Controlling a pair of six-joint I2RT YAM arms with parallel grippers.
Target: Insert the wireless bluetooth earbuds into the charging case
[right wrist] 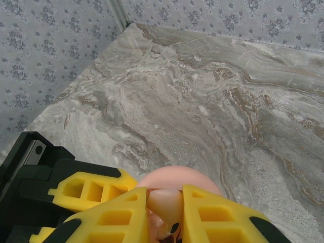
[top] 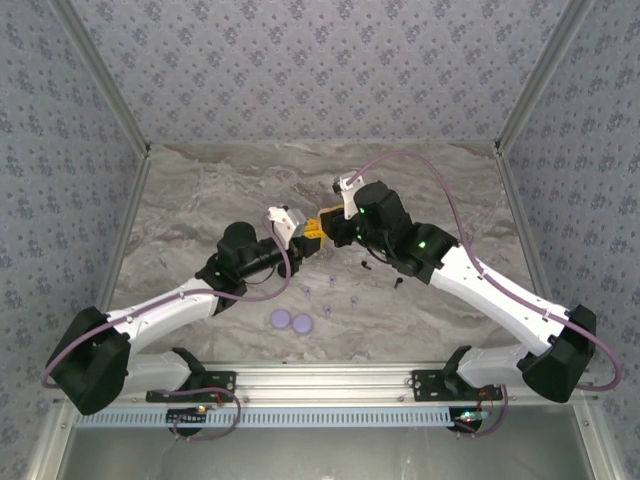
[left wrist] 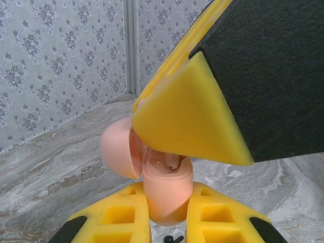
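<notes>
While left claw [left wrist: 167, 217] pinches the open case [left wrist: 162, 182], right claw [right wrist: 164, 197] pinches an earbud [right wrist: 163, 206] into it; next, likely seat and release.

Beyond the pink charging case [left wrist: 167, 195], bare marble table [top: 250, 180] lies open to the back wall [top: 320, 70]. On its near side, scattered earbuds [top: 327, 310] and two lavender discs [top: 291, 320] clutter the surface. The left arm [top: 180, 300] and right arm [top: 480, 280] flank the case.

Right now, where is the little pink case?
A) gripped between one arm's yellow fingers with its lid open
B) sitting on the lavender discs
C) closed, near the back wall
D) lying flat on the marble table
A: the left wrist view shows the pink case clamped between the left gripper and its yellow fingers, its lid swung open.
</notes>
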